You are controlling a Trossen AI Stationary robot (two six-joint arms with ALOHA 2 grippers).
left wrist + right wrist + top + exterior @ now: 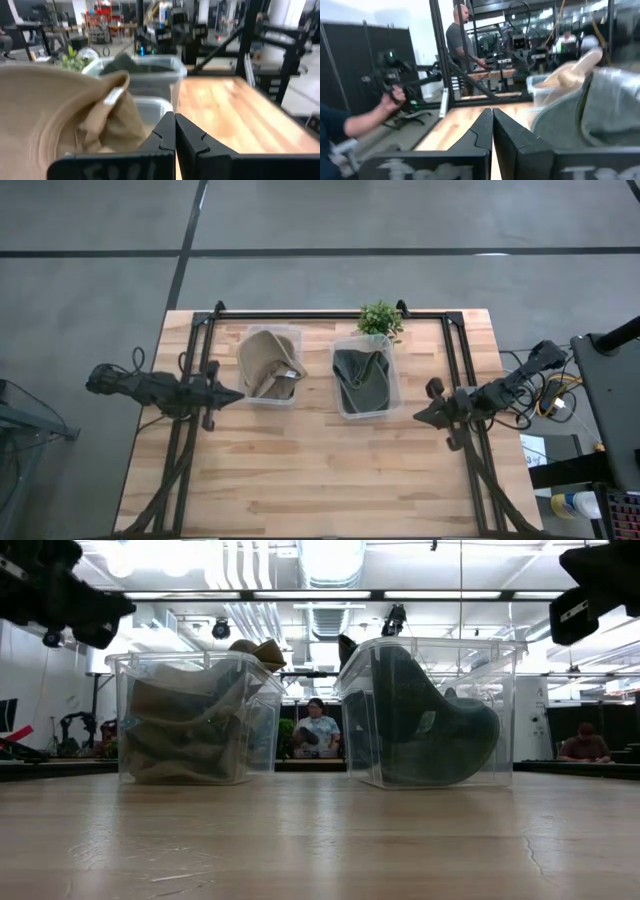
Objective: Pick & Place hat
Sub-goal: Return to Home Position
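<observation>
A tan hat (268,364) lies in the left clear bin (250,393); it also shows at the left of the left wrist view (55,110) and shows in the low view (185,730). A dark green hat (362,378) lies in the right clear bin (342,408), seen also in the low view (430,730) and the right wrist view (600,110). My left gripper (238,394) is shut, hovering just left of the tan hat's bin. My right gripper (418,416) is shut, hovering to the right of the green hat's bin.
A small potted plant (379,319) stands behind the right bin at the far edge. A black frame (330,313) runs round the table's far and side edges. Bare wood (320,480) lies at the near side. People (462,45) stand and sit in the room beyond.
</observation>
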